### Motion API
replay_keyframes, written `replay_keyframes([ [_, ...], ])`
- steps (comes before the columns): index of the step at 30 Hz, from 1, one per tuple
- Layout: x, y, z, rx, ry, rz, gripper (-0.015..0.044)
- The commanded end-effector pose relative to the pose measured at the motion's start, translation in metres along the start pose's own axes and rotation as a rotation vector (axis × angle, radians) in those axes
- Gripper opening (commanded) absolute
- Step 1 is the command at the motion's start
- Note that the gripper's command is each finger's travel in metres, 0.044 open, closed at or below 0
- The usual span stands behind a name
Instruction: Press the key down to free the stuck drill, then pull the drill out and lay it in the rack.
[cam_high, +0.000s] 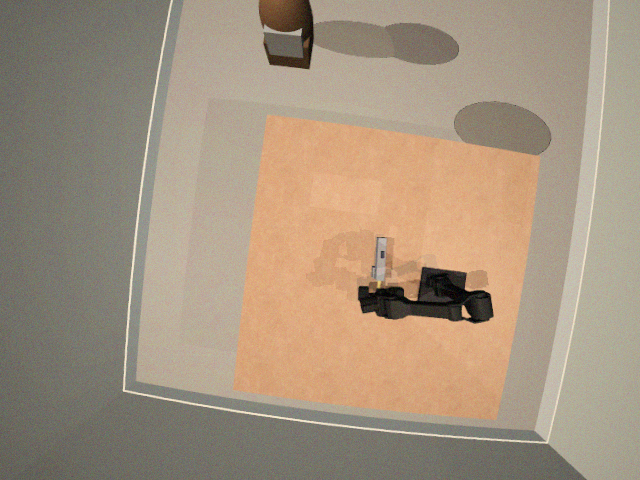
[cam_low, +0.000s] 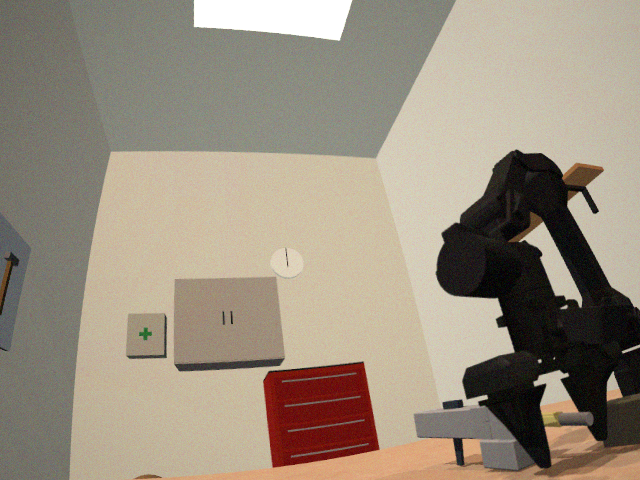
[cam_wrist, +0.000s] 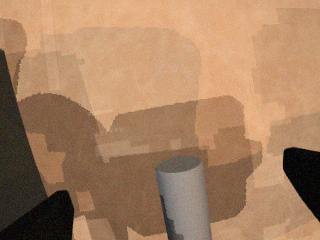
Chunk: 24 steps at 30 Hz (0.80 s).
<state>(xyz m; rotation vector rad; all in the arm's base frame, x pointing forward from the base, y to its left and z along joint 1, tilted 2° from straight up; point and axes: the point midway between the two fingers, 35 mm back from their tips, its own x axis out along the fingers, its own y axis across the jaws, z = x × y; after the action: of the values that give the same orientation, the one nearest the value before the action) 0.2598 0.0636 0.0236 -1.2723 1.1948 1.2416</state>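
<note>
I see a matt wood-look table (cam_high: 320, 330). The drill (cam_wrist: 186, 216) looks smooth grey metal; my gripper (cam_wrist: 181, 181) is matt black.

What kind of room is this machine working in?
It looks like a workshop or garage. A red tool chest with drawers stands by the far wall, a hammer hangs on a board at the left, and a first-aid box hangs beside a wall cabinet.

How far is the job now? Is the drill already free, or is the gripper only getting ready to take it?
Nothing looks finished: the drill still sticks out of the grey holder, and whether the key was pressed cannot be seen. In hand: the gripper is open and empty, its fingers standing on either side of the drill's grey cylinder without touching it. Left: close on it, pull the drill out, lay it in the rack.
</note>
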Motion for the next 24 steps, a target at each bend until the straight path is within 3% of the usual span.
replay_keyframes([
  [1,0.0011,0.0015,-0.0027,-0.004,0.007,0.004,0.044],
  [19,0.0017,0.0022,-0.0045,-0.004,0.007,0.004,0.044],
  [24,0.0005,-0.0001,-0.0025,0.001,-0.001,-0.003,0.0309],
])
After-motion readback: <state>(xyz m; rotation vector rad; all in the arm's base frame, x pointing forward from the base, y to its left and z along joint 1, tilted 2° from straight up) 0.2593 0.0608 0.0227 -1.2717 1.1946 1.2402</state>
